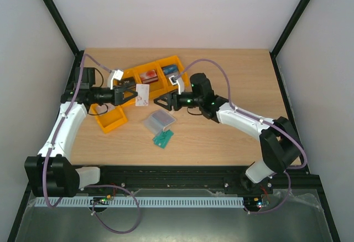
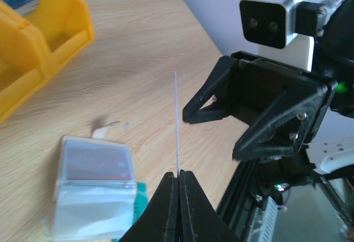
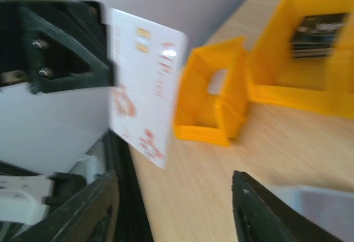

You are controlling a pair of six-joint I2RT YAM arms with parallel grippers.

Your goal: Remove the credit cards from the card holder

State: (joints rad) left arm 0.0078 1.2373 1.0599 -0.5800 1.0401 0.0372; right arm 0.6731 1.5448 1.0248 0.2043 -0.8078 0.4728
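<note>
There are two arms, two grippers and one card holder on the table (image 1: 232,76). I can count two cards for certain. The yellow bins form one loose bin and one joined row.

On the left, the loose yellow bin (image 1: 110,124) sits by itself on the wood beneath the left arm. The left gripper (image 1: 134,94) hangs above the table just right of that bin. Its fingers are pressed together on the left edge of a white card (image 1: 142,94) with red print. The card stands upright in the air, clear of the table. The left wrist view shows it edge-on as a thin line rising from the pinched fingertips.

Behind the card, the row of yellow bins (image 2: 61,31) runs along the far side. One compartment holds reddish items and another holds blue ones. How many compartments there are in all cannot be told, because the grippers cover part of the row.

The card holder (image 1: 159,120) lies open and flat on the table in front of the two grippers. A pale grey-blue card (image 2: 98,163) is visible inside its clear pocket. A flat green piece (image 1: 164,138) lies just beside the holder's near edge.

Further right, the right gripper (image 1: 160,101) faces the white card, close to it but not touching. Its jaws are spread wide and hold nothing.
</note>
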